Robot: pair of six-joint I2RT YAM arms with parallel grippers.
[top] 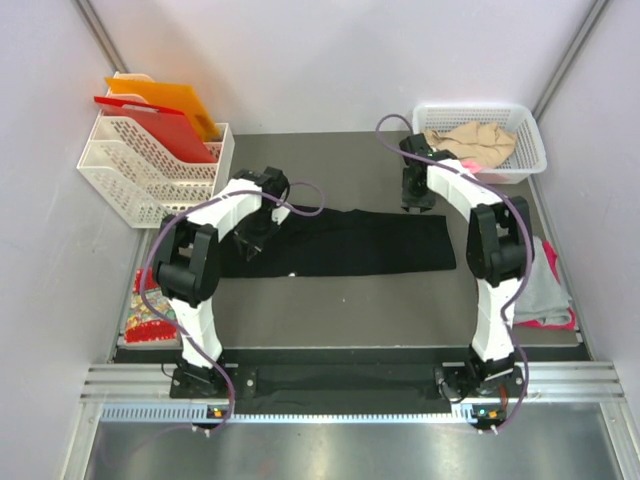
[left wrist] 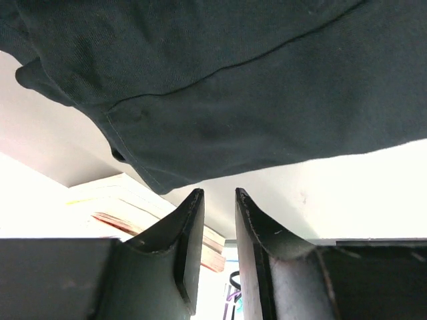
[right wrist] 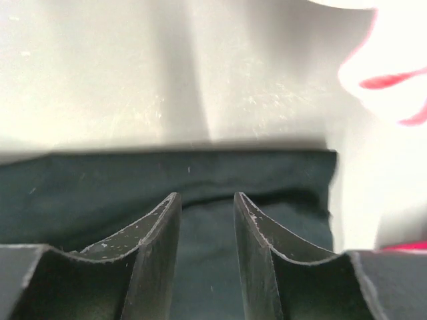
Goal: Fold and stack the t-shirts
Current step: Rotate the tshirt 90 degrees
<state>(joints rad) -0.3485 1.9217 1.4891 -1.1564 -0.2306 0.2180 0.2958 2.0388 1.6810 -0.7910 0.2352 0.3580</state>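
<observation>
Black t-shirt (top: pixel 350 243) strip runs left-right; left jaws at its left end, right jaws far-right corner, both part-open, empty.

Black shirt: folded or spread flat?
Partly folded: the black shirt lies as a long narrow band; right wrist view shows a second layer on top.

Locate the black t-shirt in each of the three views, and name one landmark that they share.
Top external: the black t-shirt lies as a long strip across the middle of the table.
Left wrist: it fills the upper half of the picture.
Right wrist: it is a dark band across the lower half.
Shared landmark: the bare table along the shirt's edge, pale and washed out in both wrist views.
</observation>
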